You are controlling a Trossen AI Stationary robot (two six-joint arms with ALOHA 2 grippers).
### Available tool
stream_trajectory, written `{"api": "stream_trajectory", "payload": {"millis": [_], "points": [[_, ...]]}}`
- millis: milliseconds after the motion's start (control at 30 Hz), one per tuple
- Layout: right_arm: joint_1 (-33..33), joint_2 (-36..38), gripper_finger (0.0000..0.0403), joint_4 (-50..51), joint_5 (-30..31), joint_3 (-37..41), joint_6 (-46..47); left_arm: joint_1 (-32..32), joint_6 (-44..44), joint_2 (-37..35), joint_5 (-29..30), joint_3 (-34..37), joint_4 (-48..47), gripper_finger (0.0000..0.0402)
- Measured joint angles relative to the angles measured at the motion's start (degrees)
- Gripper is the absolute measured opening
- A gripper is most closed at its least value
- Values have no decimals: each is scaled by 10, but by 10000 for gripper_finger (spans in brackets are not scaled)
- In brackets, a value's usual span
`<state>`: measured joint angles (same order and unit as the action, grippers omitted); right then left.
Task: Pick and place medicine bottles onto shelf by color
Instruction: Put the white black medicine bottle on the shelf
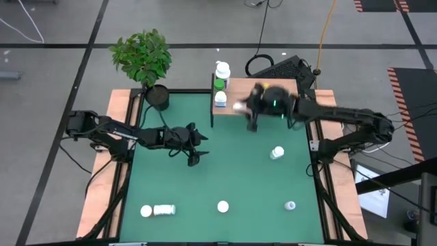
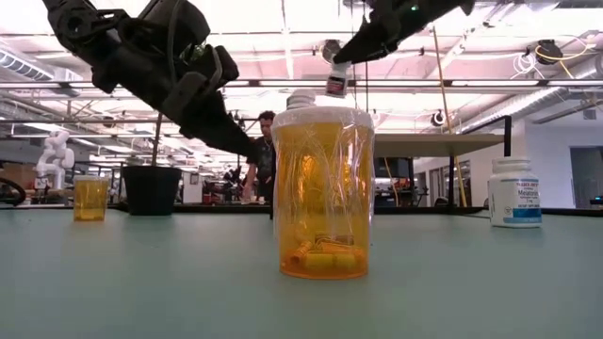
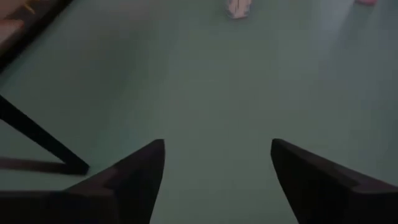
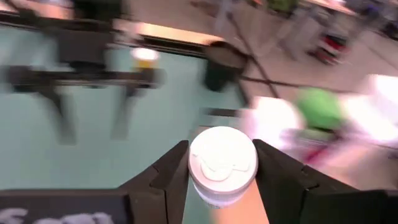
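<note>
My right gripper (image 1: 243, 108) is shut on a white-capped medicine bottle (image 4: 222, 163), raised at the near edge of the light-brown shelf (image 1: 273, 87); the low view shows the bottle (image 2: 335, 81) high up. Three bottles stand on the shelf's left end: a white one (image 1: 222, 69), a green-capped one (image 1: 219, 84) and a white one with blue (image 1: 220, 98). My left gripper (image 1: 197, 154) is open and empty over the green mat, left of the shelf. Other bottles (image 1: 276, 152) (image 1: 223, 206) rest on the mat. My right gripper pinches the bottle's sides just below its white cap (image 4: 222, 155) between its two fingers (image 4: 171, 177). The fingers slant down from the table's right side. The bottle stands roughly upright, cap up, lifted clear of the mat and shelf.
A potted plant (image 1: 145, 58) stands at the mat's far left corner. More bottles lie near the front edge (image 1: 158, 210) (image 1: 290, 205). In the low view an orange bottle (image 2: 323, 193) stands close. A shelf leg (image 3: 37, 140) shows beside my left gripper. A person (image 2: 262, 155) is in the room behind.
</note>
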<state>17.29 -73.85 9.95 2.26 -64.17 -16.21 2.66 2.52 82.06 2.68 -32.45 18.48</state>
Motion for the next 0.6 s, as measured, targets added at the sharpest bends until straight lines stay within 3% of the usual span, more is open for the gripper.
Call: {"api": "stream_trajectory", "payload": {"millis": [267, 600], "points": [[183, -88, 150, 58, -153, -101, -9, -3, -26, 0, 0, 0, -17, 270], [263, -190, 150, -4, -213, -114, -12, -3, -56, 0, 26, 0, -59, 270]]}}
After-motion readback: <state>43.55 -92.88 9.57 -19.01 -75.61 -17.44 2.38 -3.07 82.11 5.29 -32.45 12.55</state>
